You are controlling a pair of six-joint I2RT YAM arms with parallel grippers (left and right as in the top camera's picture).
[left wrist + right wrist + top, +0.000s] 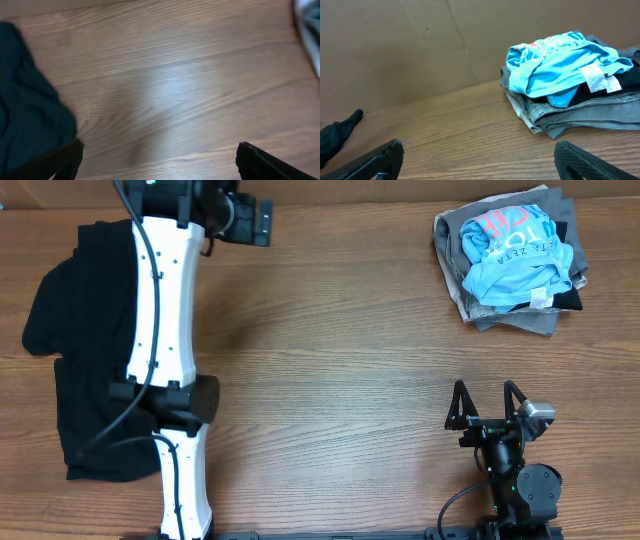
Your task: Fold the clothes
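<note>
Looking at what needs folding, the main job is the crumpled black cloth garment (60, 360) on the left side of the brown wood-grain table (340, 360). It's lying in a loose heap with the white left arm (165, 310) stretched across it, so a strip of it is hidden. Over in the far right corner sits the stack of grey and black folded clothes (515, 320), with a rumpled light blue t-shirt with red lettering (510, 250) dumped on top. That one doesn't look folded to me either.

Both tools are empty. The left gripper (160, 146) has its jaws spread wide over bare wood, and the black fabric is just beside one finger in the wrist view. The right gripper (484, 395) is parked near the front right edge, jaws apart too, well away from the stack.

My guess on handling: it's all light, limp jersey-type stuff with zero stiffness, so it'll sag and bunch the second it's lifted, and it'll probably slide easily on that smooth wood. I'd pinch a hem or corner right at an outer edge rather than diving into the middle, where you'd likely grab several layers at once. Two corners, one per gripper, should let it hang flat. On the blue shirt, I'd go for the collar edge near the white label (595, 77)
</note>
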